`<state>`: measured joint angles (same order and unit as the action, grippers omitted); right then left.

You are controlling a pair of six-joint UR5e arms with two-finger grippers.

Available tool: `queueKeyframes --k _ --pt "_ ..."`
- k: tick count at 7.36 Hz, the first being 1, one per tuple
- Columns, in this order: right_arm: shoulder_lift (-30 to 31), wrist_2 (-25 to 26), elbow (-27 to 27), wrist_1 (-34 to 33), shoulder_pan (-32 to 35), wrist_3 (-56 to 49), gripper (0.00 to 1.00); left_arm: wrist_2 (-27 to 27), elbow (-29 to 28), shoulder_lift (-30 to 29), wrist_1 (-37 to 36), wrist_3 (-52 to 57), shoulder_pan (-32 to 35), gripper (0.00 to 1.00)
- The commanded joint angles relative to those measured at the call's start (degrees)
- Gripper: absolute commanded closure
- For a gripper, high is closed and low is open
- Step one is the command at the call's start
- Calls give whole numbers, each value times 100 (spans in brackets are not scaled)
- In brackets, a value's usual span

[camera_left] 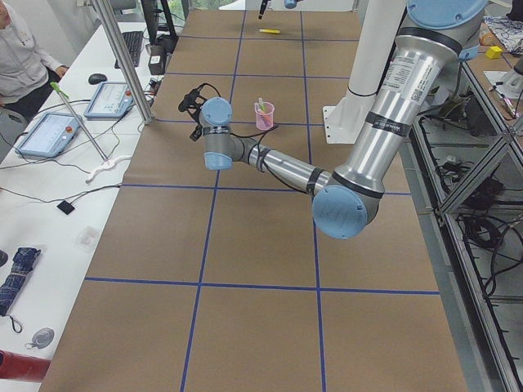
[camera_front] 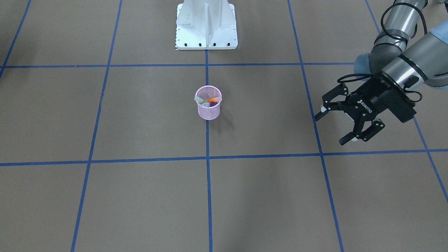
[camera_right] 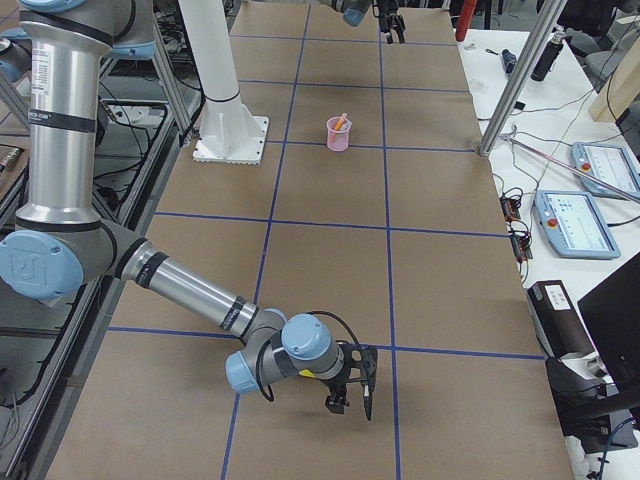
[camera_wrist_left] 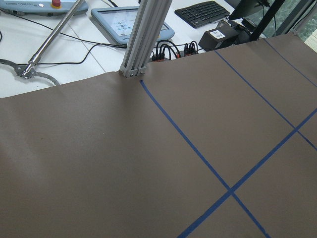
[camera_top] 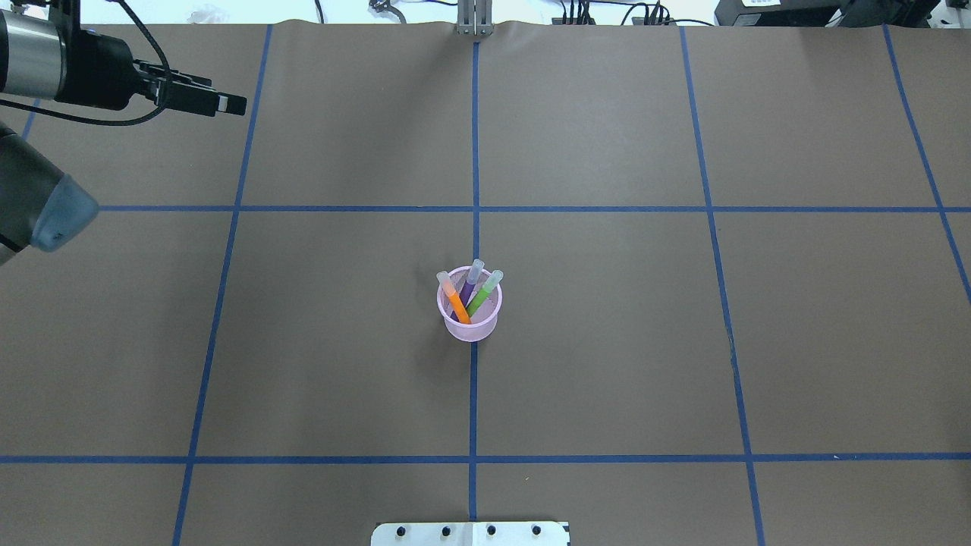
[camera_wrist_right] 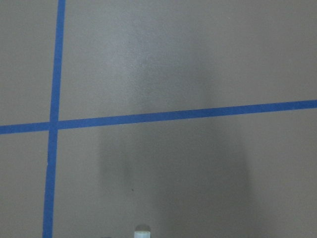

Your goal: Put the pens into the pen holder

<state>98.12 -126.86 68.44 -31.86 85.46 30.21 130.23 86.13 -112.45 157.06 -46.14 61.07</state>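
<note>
- Left hand (camera_front: 330, 130) hangs above the bench (camera_top: 683, 341) with its two fingers spread wide apart. In the overhead view it is near the far left corner, well apart from the pen holder (camera_top: 470, 322).
- Right hand (camera_right: 350, 410) shows clearly only in the right side view. It points down at the bench at the robot's right end, and its fingers are spread wide apart.
- The pink mesh pen holder stands upright mid-bench on the central blue tape line (camera_top: 473, 394), in front of the white pedestal base (camera_front: 206, 28).
- Three pens stand tilted inside it: the orange pen (camera_top: 458, 307), the purple pen (camera_top: 467, 293) and the green pen (camera_top: 479, 301). Their pale caps fan out over the rim.
- The yellow pen (camera_left: 270, 31) lies flat on the bench at the far end in the left side view, well apart from the holder and near the right hand.
</note>
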Motion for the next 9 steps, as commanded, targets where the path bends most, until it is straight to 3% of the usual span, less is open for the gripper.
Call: queueKeyframes --k 1,5,9 --pt "120 589 -15 705 -721 966 8 -6 0 4 0 0 -25 1" --pt "313 776 -15 857 -1049 952 39 -50 0 21 0 0 -43 1" --pt "375 881 -15 857 -1224 899 43 -59 0 21 9 0 -34 1"
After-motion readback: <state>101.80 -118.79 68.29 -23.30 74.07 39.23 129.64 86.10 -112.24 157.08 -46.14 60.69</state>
